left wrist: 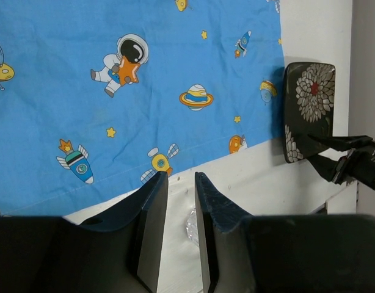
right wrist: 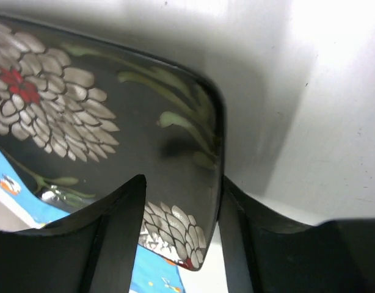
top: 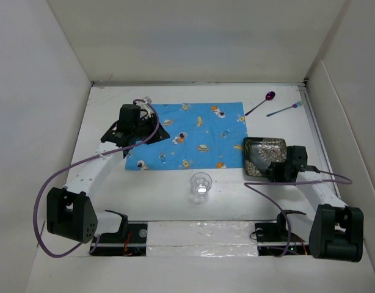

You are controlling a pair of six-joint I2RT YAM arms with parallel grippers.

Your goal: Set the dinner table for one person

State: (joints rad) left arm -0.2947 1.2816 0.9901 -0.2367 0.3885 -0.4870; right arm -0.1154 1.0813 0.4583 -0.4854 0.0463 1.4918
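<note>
Your right end effector fills its own wrist view. Its matte black fingers are closing on the rim of a glossy black plate, rounded-square and painted with white chrysanthemums and one red bloom. There you see the cloth peeking from under the plate's corner. Overhead, that soft blue rectangle with space cartoons lies flat on the bench, a matte white top spreading wide around it, and the plate sits at its right edge. Your left end effector hangs above the cloth's left side, fingers drawn almost together, gripping nothing. Its view catches only a glint of the clear glass standing just off the cloth's near edge. Overhead alone shows a purple spoon and a pale blue utensil beyond the cloth's far right corner.
</note>
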